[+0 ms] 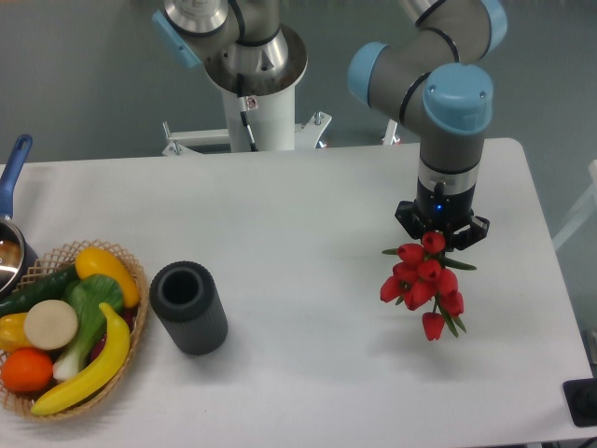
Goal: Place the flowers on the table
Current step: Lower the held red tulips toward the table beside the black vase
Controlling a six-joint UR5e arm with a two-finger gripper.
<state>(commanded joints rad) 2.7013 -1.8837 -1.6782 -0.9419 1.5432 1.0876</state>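
Note:
The flowers (424,283), a small bunch of red tulip buds with green leaves, hang below my gripper (438,241) at the right side of the white table (308,215). The buds point down toward me, and a faint shadow lies on the table beneath them. My gripper points straight down over the bunch and is shut on its stem end. The fingers show just above the buds, on both sides of the wrist. I cannot tell whether the lowest buds touch the table.
A dark cylinder (189,307) stands at the front left. A wicker basket (131,280) of toy fruit and vegetables sits at the left edge, with a blue-handled pot (11,233) behind it. The arm's base (250,65) stands behind the table. A black object (583,401) is at the lower right corner.

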